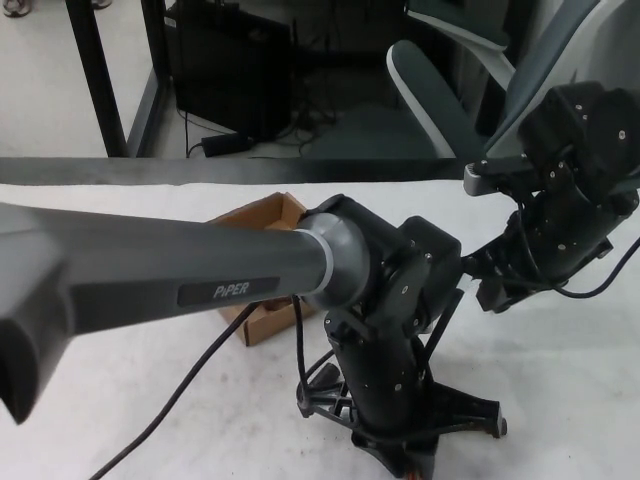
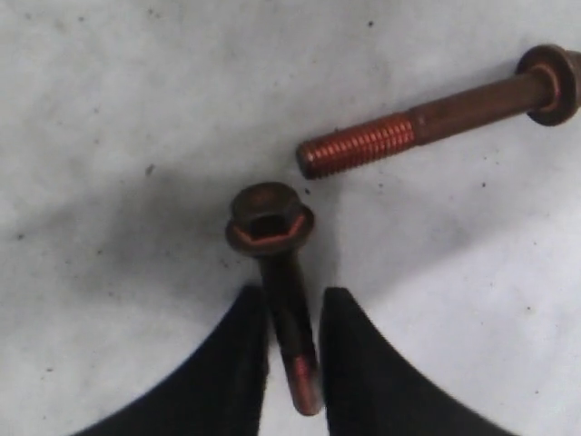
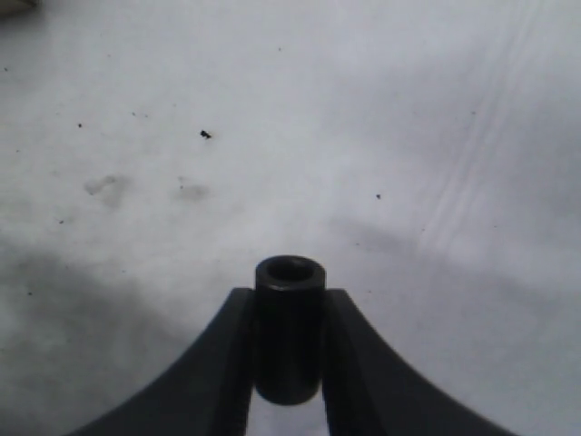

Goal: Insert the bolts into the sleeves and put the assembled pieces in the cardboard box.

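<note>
In the left wrist view my left gripper is shut on the shank of a copper-coloured flanged bolt, whose hex head sticks out past the fingertips over the white bench. A second bolt of the same colour lies flat on the bench just beyond it. My right gripper is shut on a short black sleeve, its open bore facing the camera, held above the bench. In the high view the cardboard box sits behind the near arm, partly hidden by it.
The near arm's long grey link crosses the high view, and its black wrist and gripper hang over the white bench. The other arm is at the right. An office chair and a black frame stand beyond the bench's far edge.
</note>
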You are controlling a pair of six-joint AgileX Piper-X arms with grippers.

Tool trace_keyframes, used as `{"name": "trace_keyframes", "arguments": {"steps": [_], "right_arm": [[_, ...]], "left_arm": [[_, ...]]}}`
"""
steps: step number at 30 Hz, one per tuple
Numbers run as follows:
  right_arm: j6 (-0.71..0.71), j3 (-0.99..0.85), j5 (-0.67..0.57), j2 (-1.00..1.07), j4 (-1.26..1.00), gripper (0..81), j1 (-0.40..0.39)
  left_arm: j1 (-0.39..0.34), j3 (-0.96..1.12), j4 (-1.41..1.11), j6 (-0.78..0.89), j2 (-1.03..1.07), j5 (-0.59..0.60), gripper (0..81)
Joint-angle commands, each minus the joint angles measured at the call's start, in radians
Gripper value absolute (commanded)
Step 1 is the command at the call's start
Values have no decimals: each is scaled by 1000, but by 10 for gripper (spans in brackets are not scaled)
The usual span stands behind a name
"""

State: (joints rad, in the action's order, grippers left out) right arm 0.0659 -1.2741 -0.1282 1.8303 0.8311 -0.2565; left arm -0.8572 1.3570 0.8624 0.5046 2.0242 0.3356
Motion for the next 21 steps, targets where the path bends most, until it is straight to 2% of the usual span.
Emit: {"name": "trace_keyframes", "arguments": {"steps": [1, 2, 3, 9, 18, 21], "right_arm": [[10, -5, -13, -17, 4, 2, 5], [12, -5, -13, -17, 4, 2, 5], [18, -5, -16, -17, 4, 2, 5], [68, -5, -125, -17, 4, 2, 6], [97, -3, -164, -17, -103, 2, 28], [129, -3, -310, -17, -129, 2, 43]], "left_arm": [[-5, -15, -55, -39, 46, -21, 52], [-2, -15, -61, -54, 46, -29, 13], [2, -15, -67, -74, 46, -31, 8], [57, -15, -37, -175, 39, -61, 8], [210, -15, -74, -351, -139, -110, 8], [257, -15, -168, -425, -227, -105, 8]]}}
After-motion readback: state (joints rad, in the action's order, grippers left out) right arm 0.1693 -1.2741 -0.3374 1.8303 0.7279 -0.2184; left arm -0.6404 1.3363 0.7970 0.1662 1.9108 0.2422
